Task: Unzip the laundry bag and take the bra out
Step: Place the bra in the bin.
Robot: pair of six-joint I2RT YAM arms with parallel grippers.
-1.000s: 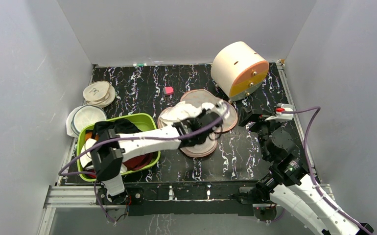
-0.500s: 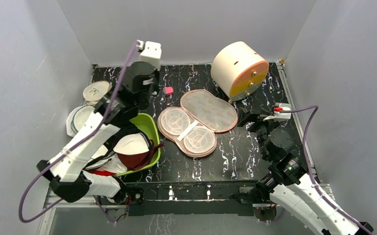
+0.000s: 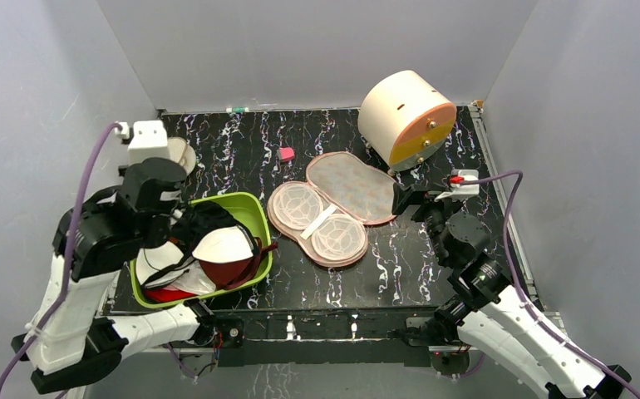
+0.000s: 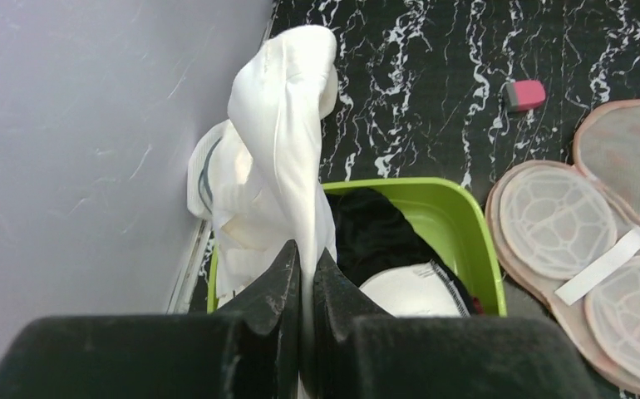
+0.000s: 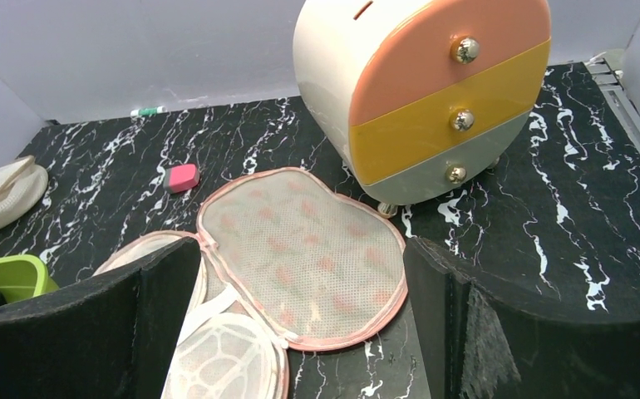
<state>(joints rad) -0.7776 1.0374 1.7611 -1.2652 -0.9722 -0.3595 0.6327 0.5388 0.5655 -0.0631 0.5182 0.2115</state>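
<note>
Bra (image 4: 279,150) is gripped in the clenched left hand (image 4: 304,270) over the green basin (image 4: 433,195) — the right hand (image 5: 300,258) is held released near the unzipped laundry bag (image 3: 358,187).

1. Left arm of white plastic shells (image 3: 71,299) at 8 o'clock and its right twin (image 3: 524,320) at 4 o'clock, both with chunky black joints.
2. A thin purple cable (image 3: 86,170) loops off each wrist.
3. The matte black gripper fingers (image 5: 92,324) look kinda scuffed.

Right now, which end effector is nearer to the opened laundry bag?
Right. The right end effector hovers open just off the laundry bag's right edge. The left end effector is farther off, above the green basin, shut on the bra.
</note>
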